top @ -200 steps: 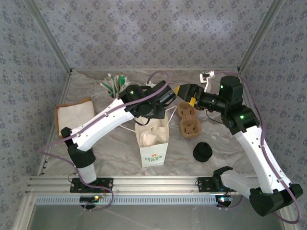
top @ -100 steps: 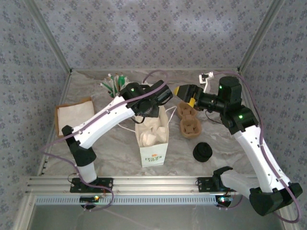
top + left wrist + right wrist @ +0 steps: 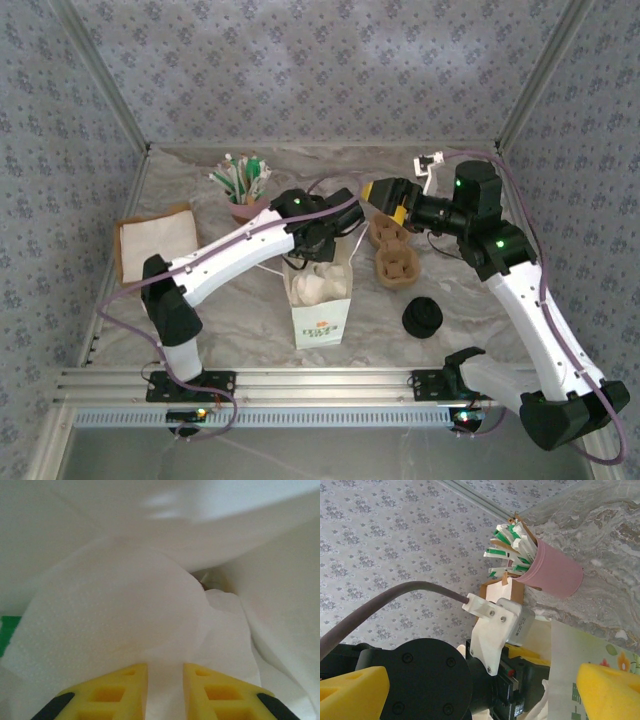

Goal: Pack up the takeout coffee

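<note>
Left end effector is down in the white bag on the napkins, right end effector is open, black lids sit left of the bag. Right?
Not quite: the top external view shows the black lids right of the white bag, not left. The rest holds: the left end effector is down in the bag on the napkins, and the right end effector is open.

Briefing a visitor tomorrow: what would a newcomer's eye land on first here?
The left gripper buried in the white bag at table centre, jaws pinching crumpled white paper. Next, the right gripper, jaws wide, hovering to the right of the bag, and the pink cup of stirrers behind.
</note>
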